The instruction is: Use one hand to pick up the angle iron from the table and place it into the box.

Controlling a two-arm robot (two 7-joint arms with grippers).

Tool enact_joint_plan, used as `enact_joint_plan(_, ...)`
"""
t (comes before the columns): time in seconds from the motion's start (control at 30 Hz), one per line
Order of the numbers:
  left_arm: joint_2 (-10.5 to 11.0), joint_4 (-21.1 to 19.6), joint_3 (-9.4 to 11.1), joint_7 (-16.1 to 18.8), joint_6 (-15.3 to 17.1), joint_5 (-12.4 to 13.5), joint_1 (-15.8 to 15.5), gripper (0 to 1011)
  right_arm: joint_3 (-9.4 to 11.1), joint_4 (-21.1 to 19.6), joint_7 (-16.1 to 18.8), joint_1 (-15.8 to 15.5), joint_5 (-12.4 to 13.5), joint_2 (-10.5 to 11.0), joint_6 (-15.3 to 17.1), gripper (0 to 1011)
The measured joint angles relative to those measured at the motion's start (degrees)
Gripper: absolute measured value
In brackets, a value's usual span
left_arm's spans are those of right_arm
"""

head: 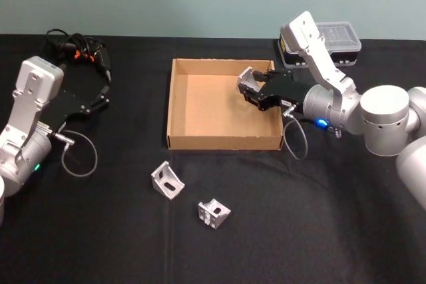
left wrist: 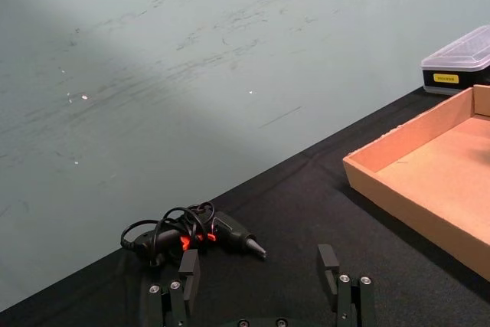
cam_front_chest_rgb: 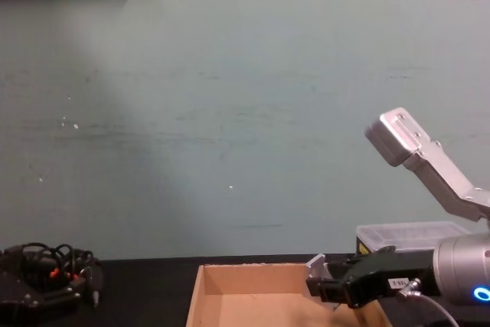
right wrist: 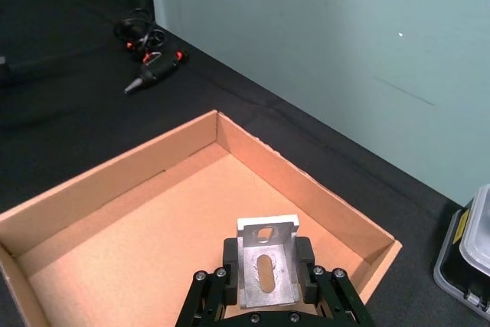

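currently the right hand (head: 251, 90) pinches an angle iron (right wrist: 266, 272) between its fingers, over the right part of the box (head: 223, 143). a second angle iron (head: 167, 180) and a third angle iron (head: 213, 213) lie on the table (head: 319, 231) before the box. the left hand (head: 98, 100) sits far left, fingers spread.
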Motion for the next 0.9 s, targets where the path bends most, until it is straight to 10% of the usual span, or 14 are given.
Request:
enact_joint_plan(0.23,0.0,0.0,0.0,0.0,0.0,0.0,0.0,1000,0.74,1.0,0.08,0.17,-0.78,-0.82,0.3,450)
enact_joint_plan(0.9,0.0,0.0,0.0,0.0,0.0,0.0,0.0,1000,3.13,-1.44,1.51,-1.98,-1.62,-0.9,0.46,1002)
